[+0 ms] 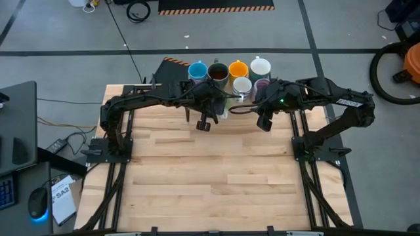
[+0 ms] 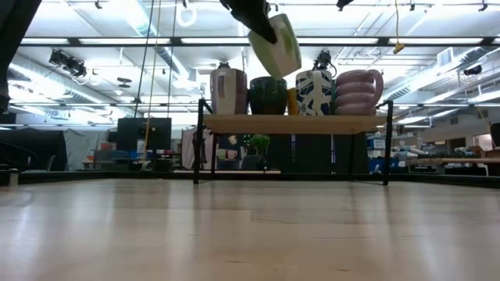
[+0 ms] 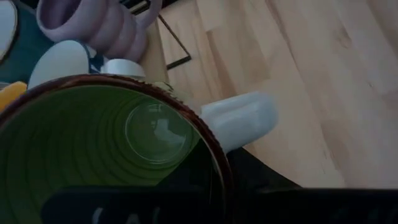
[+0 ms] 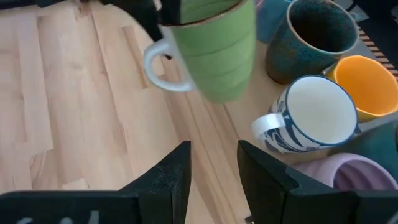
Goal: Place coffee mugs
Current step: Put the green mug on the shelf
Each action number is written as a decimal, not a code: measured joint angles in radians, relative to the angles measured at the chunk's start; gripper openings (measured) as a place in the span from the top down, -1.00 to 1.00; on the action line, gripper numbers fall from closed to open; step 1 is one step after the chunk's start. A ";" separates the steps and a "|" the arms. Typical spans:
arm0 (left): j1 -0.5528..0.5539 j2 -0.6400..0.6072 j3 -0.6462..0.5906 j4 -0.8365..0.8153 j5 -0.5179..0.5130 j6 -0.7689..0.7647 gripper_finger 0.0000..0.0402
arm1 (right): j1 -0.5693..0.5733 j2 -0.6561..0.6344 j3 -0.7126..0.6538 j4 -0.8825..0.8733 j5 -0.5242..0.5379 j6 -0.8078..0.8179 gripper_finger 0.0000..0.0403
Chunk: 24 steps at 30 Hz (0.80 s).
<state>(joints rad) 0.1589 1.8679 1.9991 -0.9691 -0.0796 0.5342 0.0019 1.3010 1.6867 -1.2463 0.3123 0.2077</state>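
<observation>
Overhead, the left tool is gripping a green mug by its rim, holding it tilted in the air just in front of a small shelf at the bench's far edge.
Six mugs are already sitting on the shelf: blue, dark brown, orange, two white, one lilac; an eighth is not showing. The right tool is waiting nearby, part open and holding nothing.

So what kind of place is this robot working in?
Probably a big workshop or lab: long ceiling lights, cables on the grey floor, and a computer desk beside the wooden table.
</observation>
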 joint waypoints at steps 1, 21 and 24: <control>0.000 0.000 0.000 -0.002 0.006 -0.003 0.86 | 0.000 0.001 0.000 -0.001 -0.001 -0.001 0.33; -0.012 0.000 0.000 -0.110 0.101 -0.183 0.86 | 0.104 -0.001 -0.383 0.653 -0.103 0.097 0.32; -0.013 0.000 0.000 -0.116 0.099 -0.184 0.85 | 0.108 0.000 -0.446 0.751 -0.099 0.097 0.30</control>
<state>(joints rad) 0.1463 1.8679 1.9987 -1.0853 0.0196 0.3501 0.1101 1.3006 1.2412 -0.4956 0.2134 0.3044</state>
